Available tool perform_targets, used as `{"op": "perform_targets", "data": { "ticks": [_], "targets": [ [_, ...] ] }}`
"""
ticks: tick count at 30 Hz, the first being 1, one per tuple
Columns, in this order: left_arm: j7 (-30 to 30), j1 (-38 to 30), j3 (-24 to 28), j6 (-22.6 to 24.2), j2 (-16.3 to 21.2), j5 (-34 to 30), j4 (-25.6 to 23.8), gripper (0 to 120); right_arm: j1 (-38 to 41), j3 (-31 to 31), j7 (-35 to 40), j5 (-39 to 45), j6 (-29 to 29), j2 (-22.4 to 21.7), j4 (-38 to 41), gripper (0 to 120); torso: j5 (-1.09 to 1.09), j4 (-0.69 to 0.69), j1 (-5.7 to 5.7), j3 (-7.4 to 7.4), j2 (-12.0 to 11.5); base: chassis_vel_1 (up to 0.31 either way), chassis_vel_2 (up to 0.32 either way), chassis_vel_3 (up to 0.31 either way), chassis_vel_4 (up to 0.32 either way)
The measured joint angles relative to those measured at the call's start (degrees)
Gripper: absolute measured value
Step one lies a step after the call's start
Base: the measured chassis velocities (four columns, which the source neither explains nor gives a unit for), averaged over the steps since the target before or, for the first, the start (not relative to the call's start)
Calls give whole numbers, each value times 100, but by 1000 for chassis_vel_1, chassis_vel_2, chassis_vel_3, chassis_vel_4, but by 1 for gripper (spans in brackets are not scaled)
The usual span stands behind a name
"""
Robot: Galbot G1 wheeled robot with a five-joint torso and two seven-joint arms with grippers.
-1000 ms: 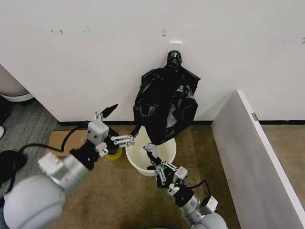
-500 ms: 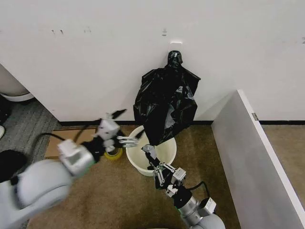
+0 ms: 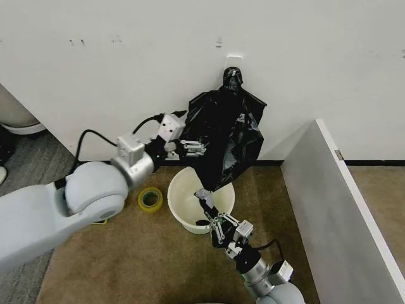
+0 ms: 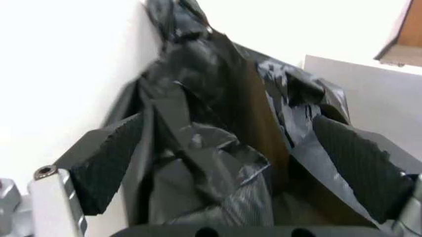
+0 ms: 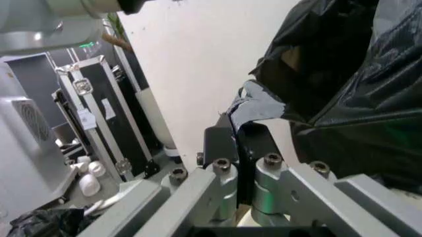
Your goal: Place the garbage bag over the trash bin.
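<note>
Left gripper (image 3: 192, 147) up at bag
Moved sideways from beside bin (image 3: 183, 190), spread wide around hanging garbage bag (image 3: 221, 142); right gripper (image 3: 204, 197) pinches bag's bottom corner.

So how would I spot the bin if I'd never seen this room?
Find the white wall with a black bag hanging from a hook. On the brown floor just below the bag stands the bin, a round white open bucket. It is far wider than the small yellow tape roll beside it.
</note>
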Motion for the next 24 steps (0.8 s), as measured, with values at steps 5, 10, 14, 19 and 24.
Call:
{"op": "perform_targets", "data": {
  "ticks": [5,10,14,19,24],
  "targets": [
    [-118,-141,47,651,-100,-426,-72,99,-62,54,2,-11,-3,49,18,0,0,3,0,0,0,0,0,0,0],
    [-134,-24,23,956,-36,-433,-128,99,-86,71,1,-13,2,52,38,0,-1,5,-1,-1,0,0,0,0,0],
    [-267,32,31,1119,-210,-382,31,95,-95,66,1,-11,-3,64,80,0,0,2,0,0,0,0,0,0,0],
    [-340,6,58,1205,-271,-444,134,80,-138,61,3,-12,-14,62,135,0,0,2,-1,0,0,0,0,0,0],
    [-350,12,73,1224,-282,-488,149,67,-142,70,6,-11,-21,68,163,0,0,3,-1,-1,0,0,0,0,0]
  ]
}}
